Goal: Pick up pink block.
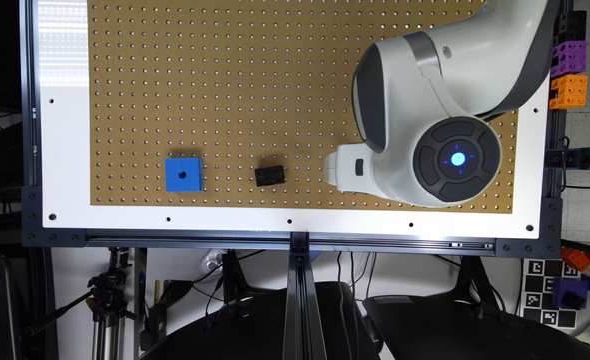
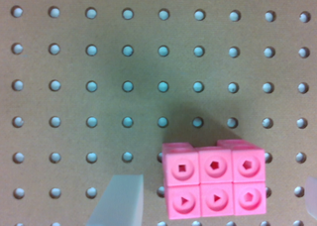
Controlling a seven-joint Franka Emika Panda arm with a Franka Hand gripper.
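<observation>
The pink block (image 2: 213, 185) is a small bright pink brick with a 3x2 grid of round studs, lying flat on the brown pegboard (image 2: 99, 102). In the wrist view my gripper (image 2: 214, 206) is open above the board. One translucent finger (image 2: 119, 201) stands on one side of the block, and the edge of the other finger (image 2: 312, 189) stands on the opposite side. The block lies between them with a gap on both sides. In the exterior view my gripper (image 1: 340, 170) is the white part near the board's front, toward the exterior view's right.
A blue cube with a centre hole (image 1: 184, 174) and a small black brick (image 1: 269, 176) sit on the pegboard (image 1: 225, 75) to the exterior view's left of my arm. Purple and orange blocks (image 1: 569, 70) are stacked beyond the white frame at the right edge.
</observation>
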